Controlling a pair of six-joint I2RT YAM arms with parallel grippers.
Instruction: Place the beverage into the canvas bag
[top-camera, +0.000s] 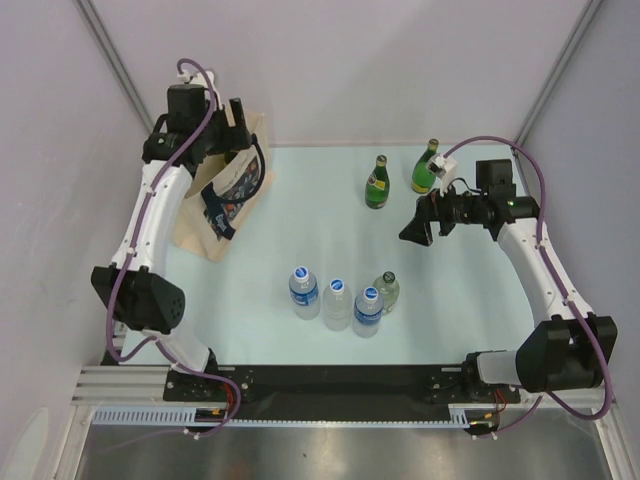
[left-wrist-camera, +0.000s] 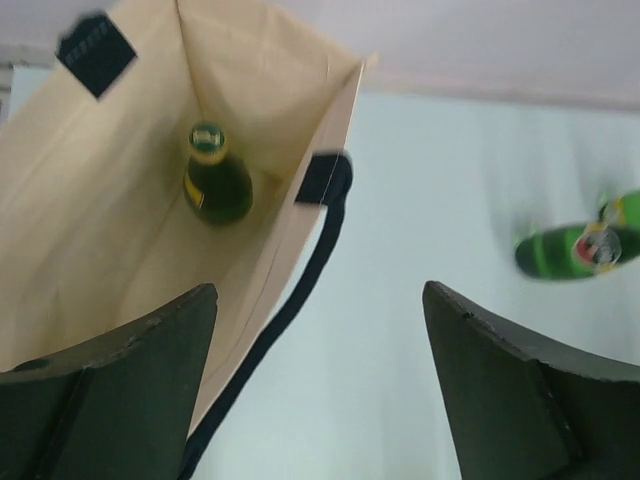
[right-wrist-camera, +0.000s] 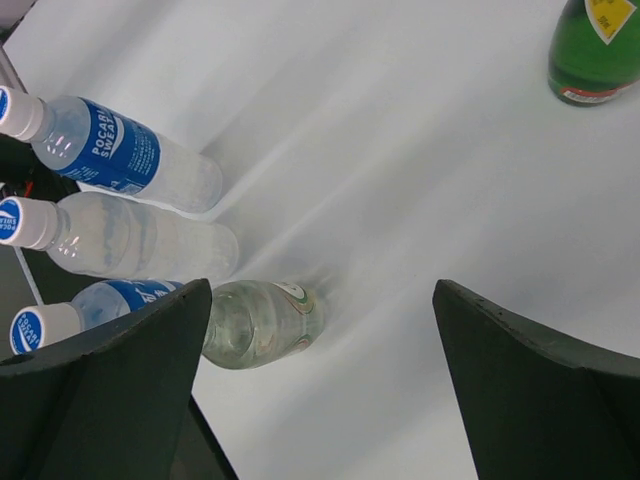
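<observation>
The canvas bag (top-camera: 200, 232) stands open at the back left, beige with dark navy handles (left-wrist-camera: 322, 215). In the left wrist view a green glass bottle (left-wrist-camera: 215, 180) stands inside the canvas bag (left-wrist-camera: 90, 210). My left gripper (top-camera: 232, 130) hovers over the bag's mouth, and it (left-wrist-camera: 318, 290) is open with nothing between its fingers. Two more green bottles (top-camera: 376, 182) (top-camera: 427, 168) stand at the back of the table. My right gripper (top-camera: 415, 230) hangs just in front of them, open and empty (right-wrist-camera: 320, 285), above bare table.
Three water bottles with blue caps (top-camera: 304, 292) (top-camera: 337, 304) (top-camera: 368, 311) and a clear bottle (top-camera: 386, 290) stand in a cluster near the table's front middle. In the right wrist view the clear bottle (right-wrist-camera: 262, 320) lies close to the left finger. White walls enclose the table.
</observation>
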